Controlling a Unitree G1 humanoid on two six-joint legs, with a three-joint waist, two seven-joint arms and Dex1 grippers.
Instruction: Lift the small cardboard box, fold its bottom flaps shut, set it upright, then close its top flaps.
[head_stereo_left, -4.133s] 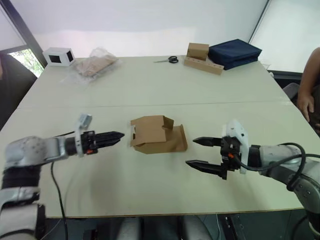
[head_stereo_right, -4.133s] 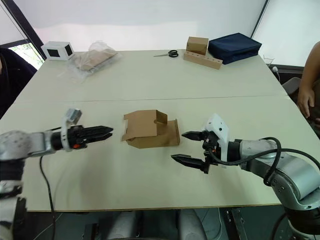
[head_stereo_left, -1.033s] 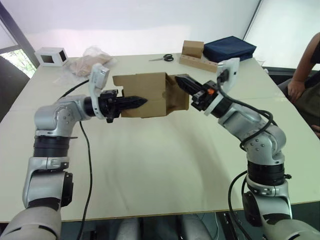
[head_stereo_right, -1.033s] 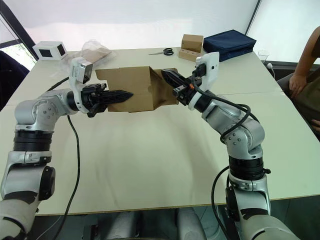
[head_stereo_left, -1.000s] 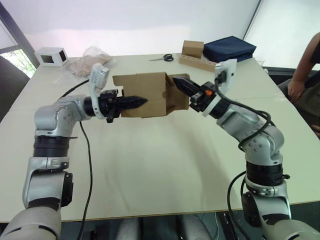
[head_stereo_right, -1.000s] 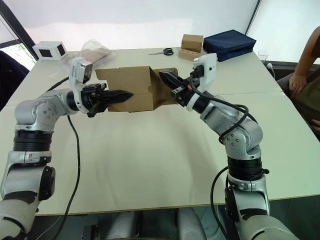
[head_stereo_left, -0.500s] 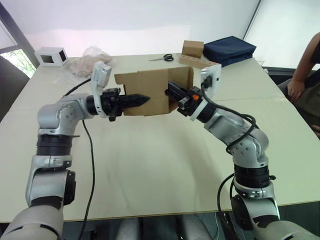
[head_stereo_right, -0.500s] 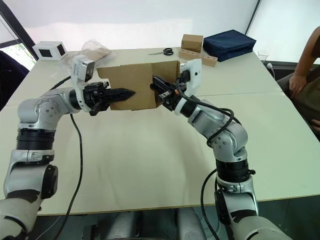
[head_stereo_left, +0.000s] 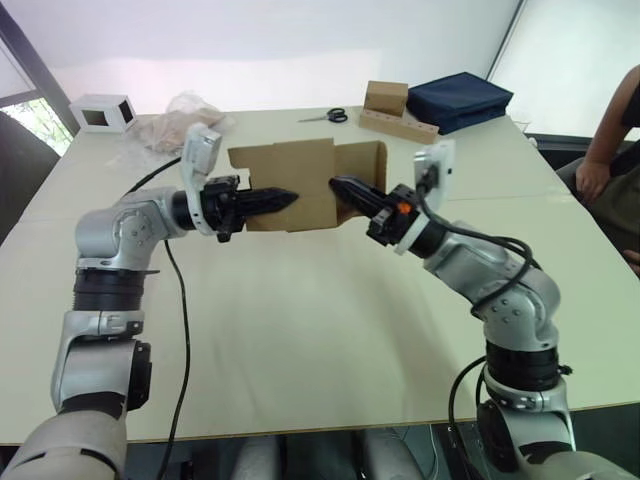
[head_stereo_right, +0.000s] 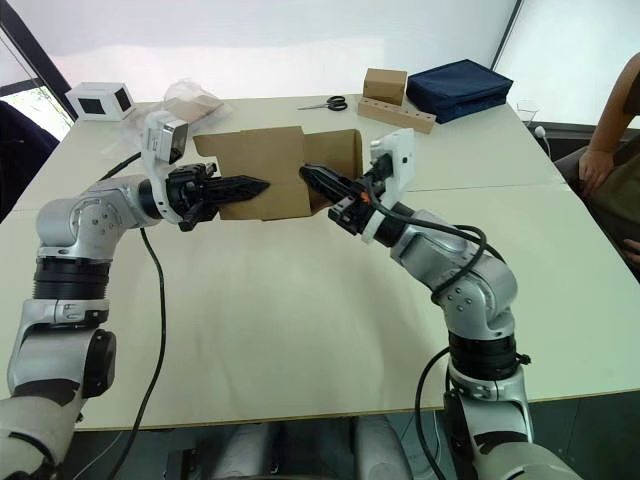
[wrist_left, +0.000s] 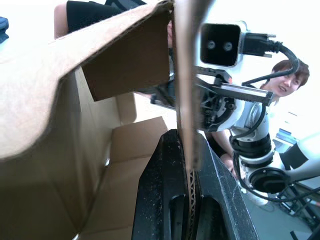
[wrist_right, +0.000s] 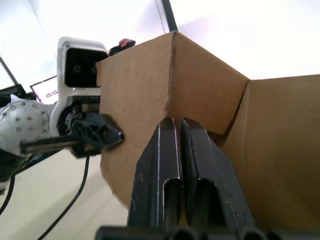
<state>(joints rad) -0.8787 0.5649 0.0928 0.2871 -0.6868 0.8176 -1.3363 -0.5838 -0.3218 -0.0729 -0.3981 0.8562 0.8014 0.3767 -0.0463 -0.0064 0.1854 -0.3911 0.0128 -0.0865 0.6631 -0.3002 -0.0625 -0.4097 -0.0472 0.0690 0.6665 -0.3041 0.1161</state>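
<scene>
The small cardboard box (head_stereo_left: 295, 172) hangs in the air over the table, turned on its side, plain brown, with an open flap (head_stereo_left: 364, 163) standing out on its right. My left gripper (head_stereo_left: 284, 196) is shut on one of its walls; the left wrist view shows the corrugated edge (wrist_left: 191, 180) clamped between the black fingers (wrist_left: 160, 200). My right gripper (head_stereo_left: 337, 184) is shut, its fingers pressed together with nothing between them, and its tip rests at the box's right side by the flap. In the right wrist view it (wrist_right: 174, 123) points into an inner corner of the box (wrist_right: 210, 90).
At the table's far side lie a white box with black windows (head_stereo_left: 98, 112), a plastic bag (head_stereo_left: 178, 125), scissors (head_stereo_left: 326, 116), a brown box on a holed strip (head_stereo_left: 392, 108) and a navy bag (head_stereo_left: 462, 96). A person (head_stereo_left: 608, 140) sits at the right edge. Bare tabletop (head_stereo_left: 300, 330) lies below the box.
My right arm has moved in toward the box and higher, its tip now at the box's right side. The left gripper has lifted the box off the table.
</scene>
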